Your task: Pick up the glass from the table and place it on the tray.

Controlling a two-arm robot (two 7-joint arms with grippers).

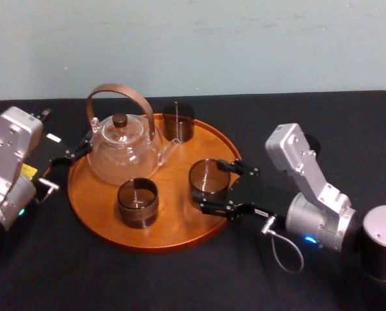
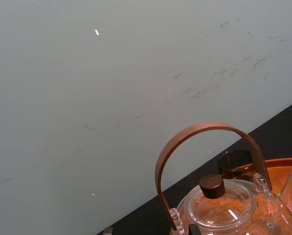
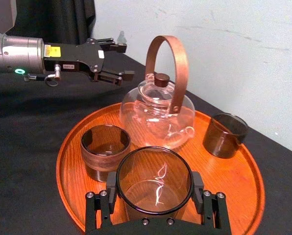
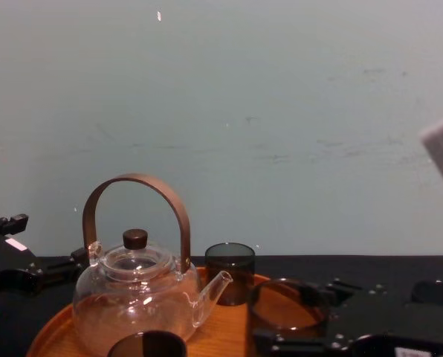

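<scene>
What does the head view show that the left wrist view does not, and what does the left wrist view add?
Head view: the right gripper shut around the gripped glass at the right side of the tray, the open left gripper beside the teapot, and the front glass.
Left wrist view: a low, close look up past the teapot's handle to a wide stretch of scuffed wall.
Both: the teapot, the rear glass, part of the tray's rim and the black table.

Orange-brown tray (image 1: 173, 217) — black table (image 1: 115, 278) — smoky glass (image 1: 209, 178).
</scene>
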